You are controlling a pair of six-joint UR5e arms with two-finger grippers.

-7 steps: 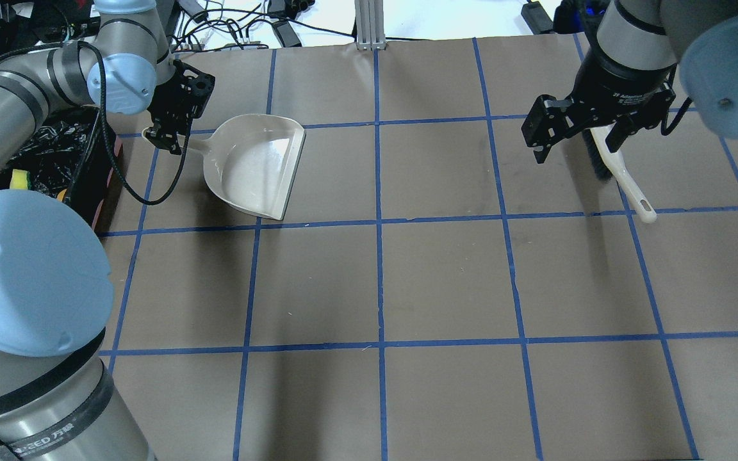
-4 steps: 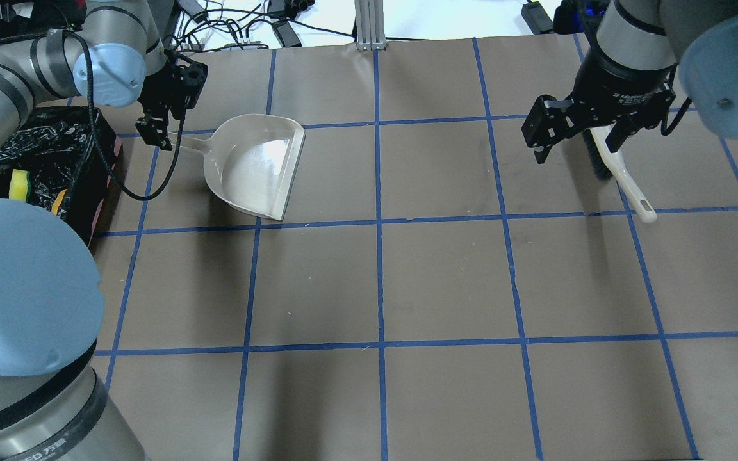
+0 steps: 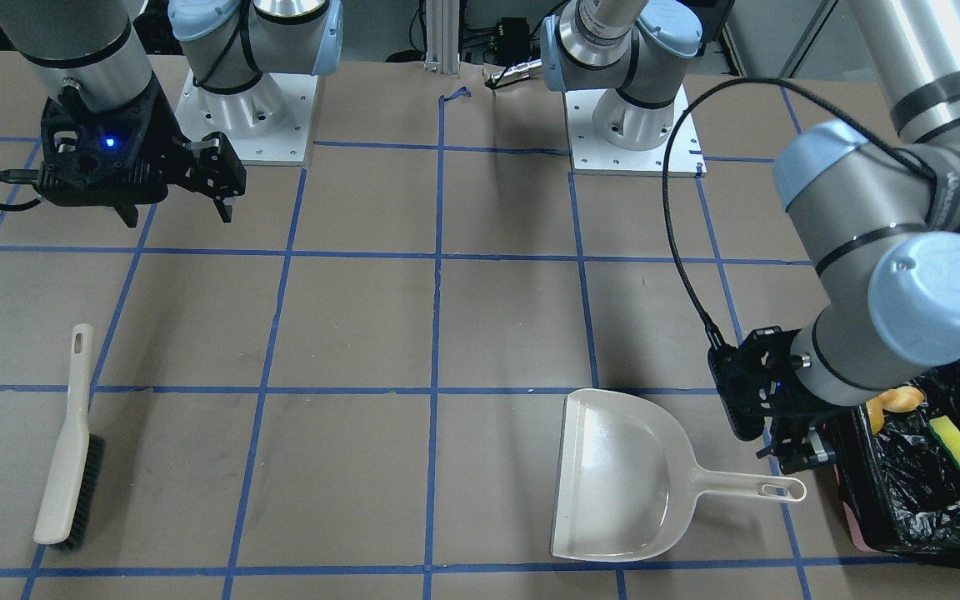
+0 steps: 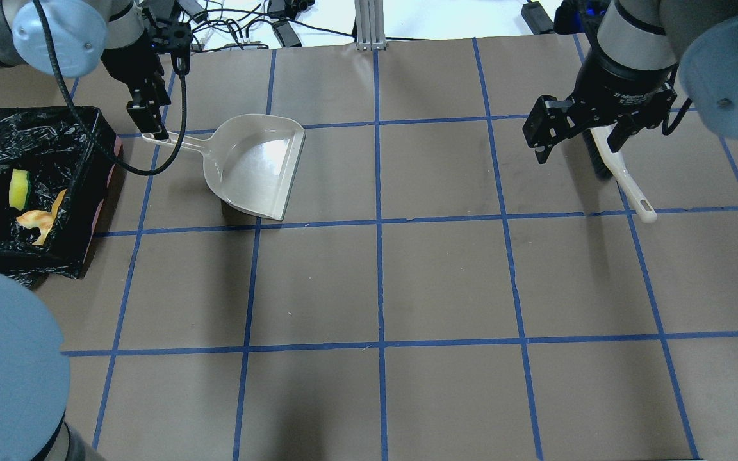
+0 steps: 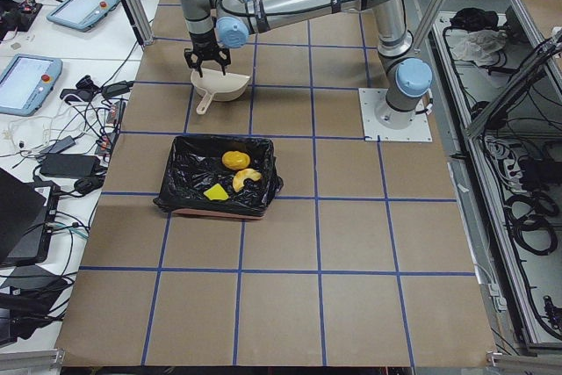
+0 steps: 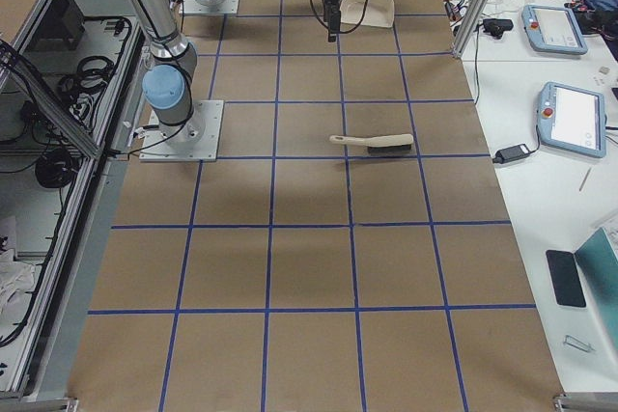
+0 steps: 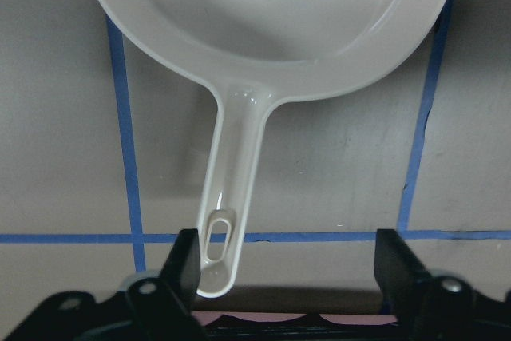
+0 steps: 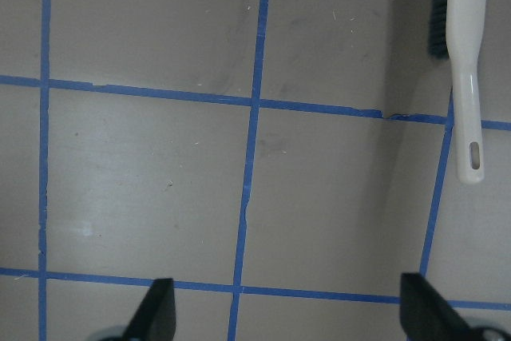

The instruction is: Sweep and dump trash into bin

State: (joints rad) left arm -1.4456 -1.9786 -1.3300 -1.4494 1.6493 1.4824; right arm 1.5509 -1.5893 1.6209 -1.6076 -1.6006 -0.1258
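Observation:
The bin (image 4: 90, 192), lined with black plastic, stands at the table's left edge. In it lie the yellow-and-green sponge (image 4: 18, 189), the pale curved piece (image 4: 32, 221) and the orange lump (image 5: 234, 160). The bin also shows in the front-facing view (image 3: 922, 500). The beige dustpan (image 4: 254, 166) lies empty on the table. My left gripper (image 4: 150, 121) is open and empty over the end of the dustpan's handle (image 7: 217, 253), which lies beside one finger. My right gripper (image 4: 577, 147) is open and empty above the table, beside the brush (image 4: 619, 173).
The brush (image 3: 72, 442) lies flat on the table on my right side, its handle pointing toward me. Blue tape lines grid the brown table. Cables lie beyond the far edge (image 4: 241, 29).
My left arm has swung back and away from over the bin, uncovering it. Its gripper stays over the dustpan handle's end. The right arm, dustpan and brush have not moved.

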